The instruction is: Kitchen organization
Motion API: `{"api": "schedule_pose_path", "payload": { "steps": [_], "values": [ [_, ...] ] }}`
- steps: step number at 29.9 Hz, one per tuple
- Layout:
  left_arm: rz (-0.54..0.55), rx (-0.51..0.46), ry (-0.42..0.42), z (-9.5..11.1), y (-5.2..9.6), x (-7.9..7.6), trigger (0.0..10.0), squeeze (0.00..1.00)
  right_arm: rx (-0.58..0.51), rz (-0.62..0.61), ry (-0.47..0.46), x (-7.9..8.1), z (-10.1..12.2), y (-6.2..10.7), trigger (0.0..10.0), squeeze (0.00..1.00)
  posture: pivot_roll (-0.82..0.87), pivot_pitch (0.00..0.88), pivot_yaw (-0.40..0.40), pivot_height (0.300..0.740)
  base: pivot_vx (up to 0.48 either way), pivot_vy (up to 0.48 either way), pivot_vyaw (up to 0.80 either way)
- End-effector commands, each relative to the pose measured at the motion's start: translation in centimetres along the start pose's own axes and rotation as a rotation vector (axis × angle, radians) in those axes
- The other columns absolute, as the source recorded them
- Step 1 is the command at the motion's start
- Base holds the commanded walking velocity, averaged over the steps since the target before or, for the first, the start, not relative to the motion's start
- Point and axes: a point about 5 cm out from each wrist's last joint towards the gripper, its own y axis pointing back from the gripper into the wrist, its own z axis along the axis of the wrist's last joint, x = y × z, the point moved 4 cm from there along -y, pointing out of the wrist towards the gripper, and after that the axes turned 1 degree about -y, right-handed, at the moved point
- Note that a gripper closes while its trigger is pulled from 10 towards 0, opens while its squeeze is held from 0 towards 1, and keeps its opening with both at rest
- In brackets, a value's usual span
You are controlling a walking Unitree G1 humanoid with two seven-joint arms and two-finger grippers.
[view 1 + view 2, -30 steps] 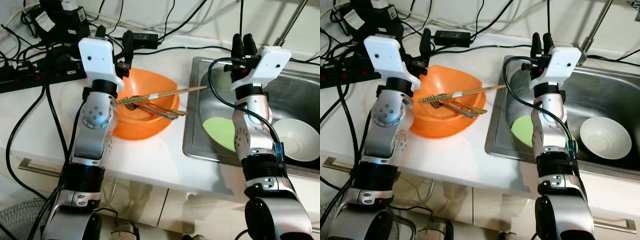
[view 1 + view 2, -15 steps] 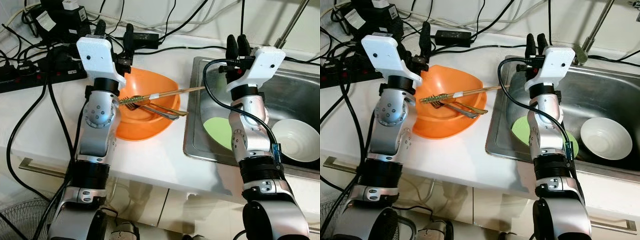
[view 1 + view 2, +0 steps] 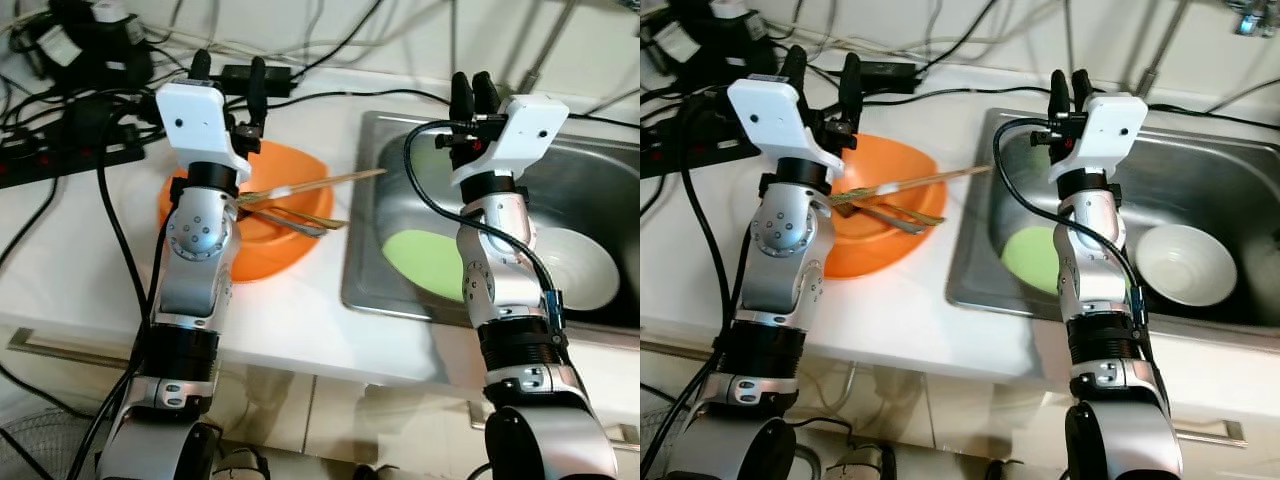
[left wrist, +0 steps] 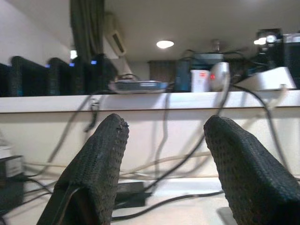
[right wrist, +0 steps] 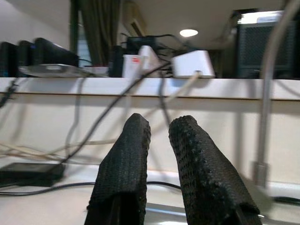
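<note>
Left eye view: left gripper raised above orange bowl, fingers spread, empty. Right gripper nearly closed over sink. Chopsticks and fork lay across bowl. Best approach: descend straight, pinch chopsticks mid-length, avoid tipping bowl.

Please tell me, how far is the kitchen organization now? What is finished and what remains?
Little looks finished. The green plate and white bowl lie in the sink. The orange bowl sits on the counter, holding chopsticks and a fork. Nothing is in hand: the left gripper is raised and open above the orange bowl, the right gripper is raised over the sink, holding nothing. All the handling remains.
</note>
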Motion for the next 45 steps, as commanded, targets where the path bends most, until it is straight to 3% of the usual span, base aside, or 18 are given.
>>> {"api": "schedule_pose_path", "payload": {
  "steps": [1, 11, 31, 39, 45],
  "values": [
    [-0.005, -0.017, -0.015, 0.4, -0.1, 0.0, 10.0, 0.0, 0.007, 0.002, 0.002, -0.1, 0.0, 0.0, 10.0, 0.0, 0.1, 0.058, -0.013, 0.74, 0.0, 0.0, 0.0],
    [-0.001, -0.038, -0.024, 0.9, -0.3, 0.1, 10.0, 0.0, 0.005, 0.012, -0.009, 0.1, 0.1, -0.1, 10.0, 0.0, 0.1, 0.051, -0.014, 0.74, 0.0, 0.0, 0.0],
    [0.016, -0.069, -0.035, 1.9, -0.6, 0.5, 10.0, 0.0, 0.006, 0.038, 0.006, 0.5, 0.1, -0.1, 10.0, 0.0, 0.1, 0.057, -0.019, 0.74, 0.0, -0.408, 0.0],
    [0.031, -0.089, -0.043, 2.7, -0.9, 1.0, 10.0, 0.0, 0.009, 0.032, -0.012, 0.4, 0.0, -0.1, 10.0, 0.0, 0.1, 0.064, -0.022, 0.74, 0.0, -0.06, 0.0],
    [0.024, -0.097, -0.136, 3.9, -1.8, 1.9, 10.0, 0.0, 0.015, 0.034, -0.021, 0.4, -0.1, -0.1, 10.0, 0.0, 0.11, 0.072, -0.022, 0.74, 0.0, 0.0, 0.0]
  ]
}}
